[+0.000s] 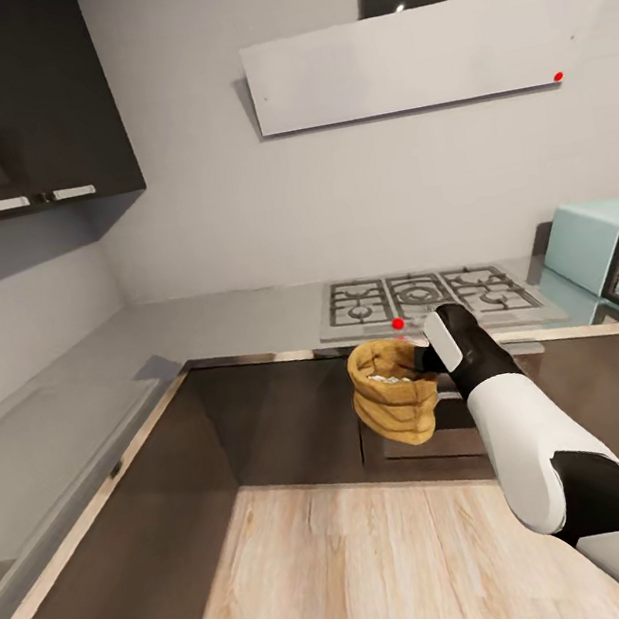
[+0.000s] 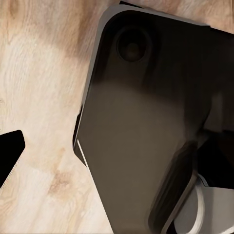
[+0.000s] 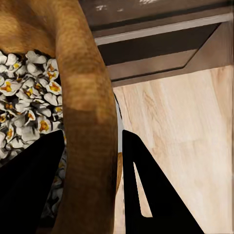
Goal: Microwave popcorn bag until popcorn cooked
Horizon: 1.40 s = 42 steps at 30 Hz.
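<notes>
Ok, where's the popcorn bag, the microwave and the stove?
popcorn bag (image 1: pixel 395 404), head view, its tan ribbed side.
microwave (image 1: pixel 588 245), head view, its pale blue side panel.
stove (image 1: pixel 427 297), head view, its middle burner grate.

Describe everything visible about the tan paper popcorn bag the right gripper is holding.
The squat tan-brown paper popcorn bag has a thick rolled rim and creased, ribbed sides. Its mouth is open, and the right wrist view shows it filled with white kernels with yellow-orange centres. The right gripper pinches the rim, one dark finger inside the bag and one outside. The bag hangs tilted in the air, touching nothing else, in front of the dark brown cabinets, just below the grey countertop's front edge and above the light wooden floor.
</notes>
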Tool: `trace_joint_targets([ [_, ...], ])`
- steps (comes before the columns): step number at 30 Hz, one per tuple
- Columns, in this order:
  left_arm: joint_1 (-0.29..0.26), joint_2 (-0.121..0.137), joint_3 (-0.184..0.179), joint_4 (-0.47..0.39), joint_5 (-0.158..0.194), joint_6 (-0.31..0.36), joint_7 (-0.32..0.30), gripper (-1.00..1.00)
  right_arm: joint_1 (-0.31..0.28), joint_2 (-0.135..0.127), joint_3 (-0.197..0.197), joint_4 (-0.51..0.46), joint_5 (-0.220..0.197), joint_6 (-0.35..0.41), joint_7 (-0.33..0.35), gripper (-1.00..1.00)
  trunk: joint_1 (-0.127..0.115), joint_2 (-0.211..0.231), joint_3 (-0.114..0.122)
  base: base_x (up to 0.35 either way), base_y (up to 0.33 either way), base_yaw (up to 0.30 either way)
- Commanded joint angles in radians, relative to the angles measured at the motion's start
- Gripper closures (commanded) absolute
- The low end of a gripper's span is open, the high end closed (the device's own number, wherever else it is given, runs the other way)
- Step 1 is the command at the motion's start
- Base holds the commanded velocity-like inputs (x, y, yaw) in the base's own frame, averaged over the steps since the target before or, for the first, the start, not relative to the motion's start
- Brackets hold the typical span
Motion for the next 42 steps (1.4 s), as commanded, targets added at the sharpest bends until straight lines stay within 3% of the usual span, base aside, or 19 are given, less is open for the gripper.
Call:
trace_joint_targets([
  [1,0.000,0.000,0.002,0.000,0.002,-0.002,0.000,-1.00,-0.001,0.001,-0.003,-0.001,-0.011,0.001,-0.010,1.00,0.000,-0.001,-0.001,0.000,0.000,-0.245],
  [16,0.000,0.003,0.000,0.000,0.002,-0.001,0.000,-1.00,-0.001,0.000,-0.004,-0.001,-0.011,0.032,-0.011,1.00,0.000,-0.001,-0.001,0.000,0.000,-0.249],
  [24,0.000,0.000,0.000,0.000,0.002,0.000,-0.001,-1.00,-0.001,-0.032,-0.005,-0.004,-0.013,0.032,-0.010,1.00,0.000,-0.001,-0.001,0.000,0.000,-0.250],
  [42,0.000,-0.001,-0.002,0.000,0.000,0.000,-0.001,-1.00,-0.001,-0.037,-0.008,-0.012,-0.015,0.028,-0.007,1.00,0.000,-0.001,-0.001,0.000,0.000,-0.250],
])
